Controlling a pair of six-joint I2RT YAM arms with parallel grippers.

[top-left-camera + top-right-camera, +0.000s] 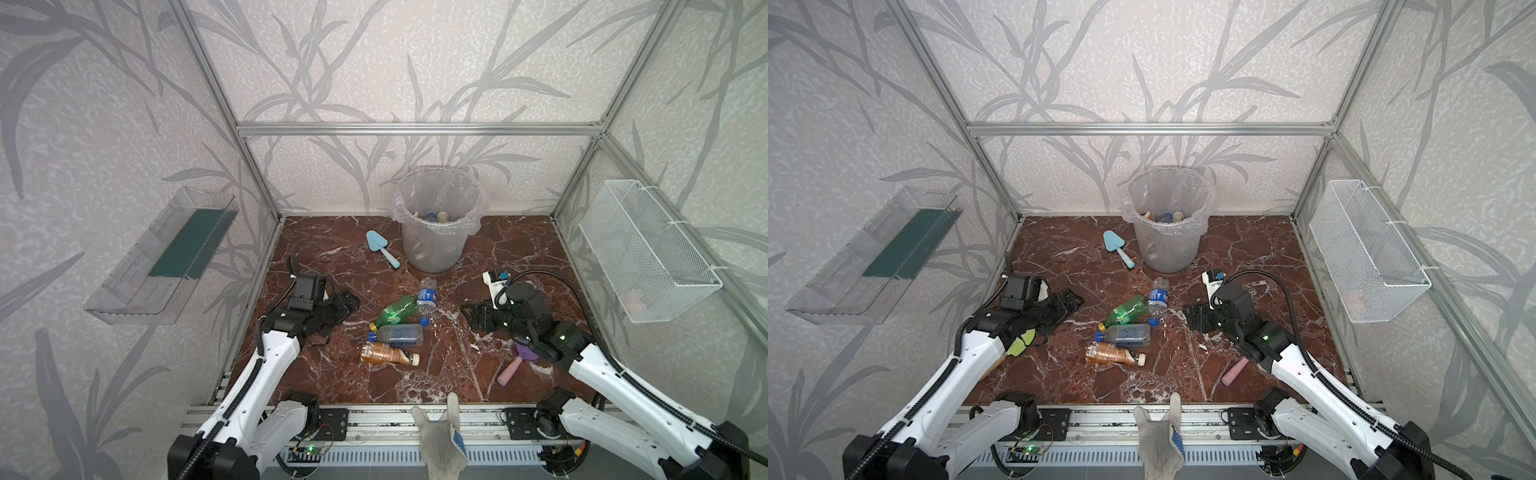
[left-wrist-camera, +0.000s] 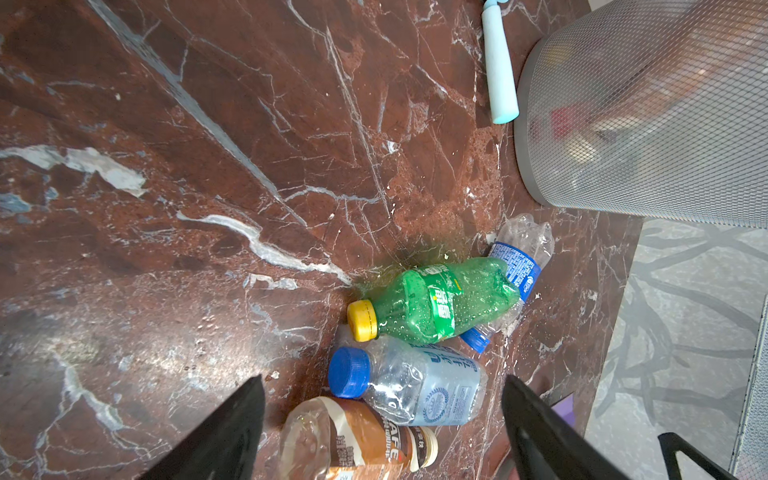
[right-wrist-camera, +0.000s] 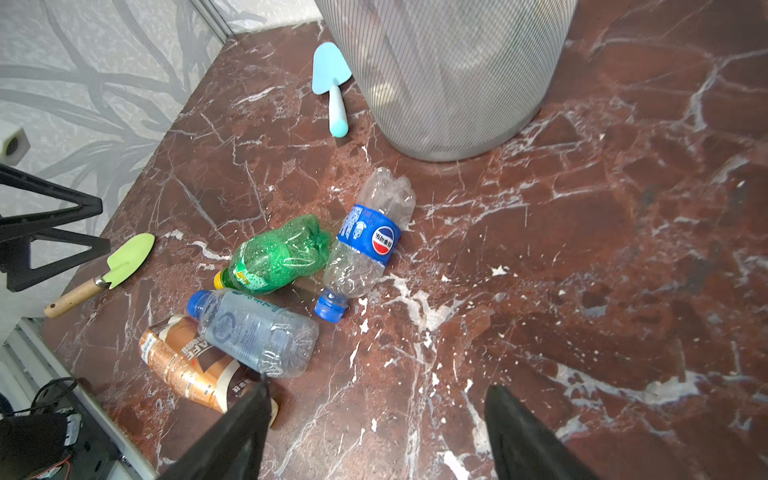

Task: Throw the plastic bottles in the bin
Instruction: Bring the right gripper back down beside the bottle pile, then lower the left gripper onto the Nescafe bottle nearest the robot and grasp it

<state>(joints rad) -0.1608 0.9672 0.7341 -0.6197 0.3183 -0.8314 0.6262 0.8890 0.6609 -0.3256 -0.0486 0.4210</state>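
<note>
Left claw [image 1: 347, 302], right claw [image 1: 468, 312] (both agape) flank the bottles [image 1: 398, 310].

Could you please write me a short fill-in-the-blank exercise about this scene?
1. Outside the bin, ____ bottles lie on the table.
2. The green bottle has a ____ cap.
3. The light-blue trowel lies beside the ____.
4. The left tool stands ____, holding nothing.
Missing words: four; yellow; bin; open.
</note>
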